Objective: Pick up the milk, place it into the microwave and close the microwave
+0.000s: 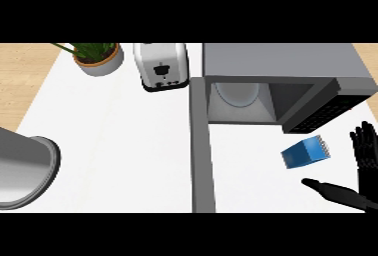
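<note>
Head view is giving us a steep look down onto the white desk [118,150], where we are seeing the small blue milk carton with a white ribbed edge [305,152] lying on its side and turned at a slant. It is sitting on the desk in front of the grey boxy microwave [280,60], just below the black control panel [319,111] and outside the cavity. The microwave is standing open: its long grey door [202,150] is swinging out toward us at the left of the opening, and inside we are making out a pale round turntable plate [238,94]. At the view's right edge the black right robot hand [364,150] is showing, its fingers pointing straight up the picture and its thumb [336,191] stretching out to the left below them. The robot hand is spread wide and is holding nothing; the carton is lying near it, just left of the fingers and above the thumb, with white desk showing between them, so we are reading them as apart. Along the far edge of the desk, a green leafy plant in a light round pot [98,59] is standing at the left, and a silver toaster with a black lever [161,66] is standing just beside the microwave. A large round grey metal vessel [22,170] is sitting at the left edge of the view.
</note>
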Robot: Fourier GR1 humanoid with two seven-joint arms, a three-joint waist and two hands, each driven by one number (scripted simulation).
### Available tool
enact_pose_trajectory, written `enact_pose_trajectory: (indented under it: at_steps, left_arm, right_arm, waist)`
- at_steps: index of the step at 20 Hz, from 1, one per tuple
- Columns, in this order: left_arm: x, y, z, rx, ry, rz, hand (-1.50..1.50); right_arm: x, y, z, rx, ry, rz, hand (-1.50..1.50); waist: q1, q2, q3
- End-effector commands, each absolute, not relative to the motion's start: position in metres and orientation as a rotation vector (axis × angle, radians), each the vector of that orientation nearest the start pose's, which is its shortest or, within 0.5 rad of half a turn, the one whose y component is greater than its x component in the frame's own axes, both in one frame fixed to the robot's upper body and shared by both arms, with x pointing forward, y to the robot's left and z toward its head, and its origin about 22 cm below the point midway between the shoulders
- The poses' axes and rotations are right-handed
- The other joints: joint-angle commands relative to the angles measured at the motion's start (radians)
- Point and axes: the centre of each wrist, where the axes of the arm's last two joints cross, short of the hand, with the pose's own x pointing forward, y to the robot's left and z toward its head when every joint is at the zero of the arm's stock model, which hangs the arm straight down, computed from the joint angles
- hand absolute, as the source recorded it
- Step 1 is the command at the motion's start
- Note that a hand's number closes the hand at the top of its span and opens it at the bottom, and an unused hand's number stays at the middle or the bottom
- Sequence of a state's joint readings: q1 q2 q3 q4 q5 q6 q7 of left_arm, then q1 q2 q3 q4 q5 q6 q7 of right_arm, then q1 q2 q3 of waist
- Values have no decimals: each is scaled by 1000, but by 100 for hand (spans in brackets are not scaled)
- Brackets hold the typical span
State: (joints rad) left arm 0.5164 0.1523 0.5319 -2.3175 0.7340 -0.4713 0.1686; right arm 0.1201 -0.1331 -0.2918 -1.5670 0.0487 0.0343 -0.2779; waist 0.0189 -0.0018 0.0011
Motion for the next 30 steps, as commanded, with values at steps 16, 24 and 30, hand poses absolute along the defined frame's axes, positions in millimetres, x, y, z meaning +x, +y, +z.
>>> enact_pose_trajectory:
  at_steps: [16, 24, 30]
  left_arm:
    - [47, 363, 147, -204, -1967, 9, -150]
    - [52, 357, 136, -206, -1974, 19, -150]
    - [53, 360, 142, -222, -1940, 30, -150]
  right_arm:
    - [204, -374, -124, -421, -1664, 61, -150]
    - [210, -385, -141, -350, -1705, -14, -150]
    - [215, -377, -148, -216, -1711, -63, 150]
  waist:
    - [4, 2, 1]
    - [3, 6, 2]
    - [5, 8, 3]
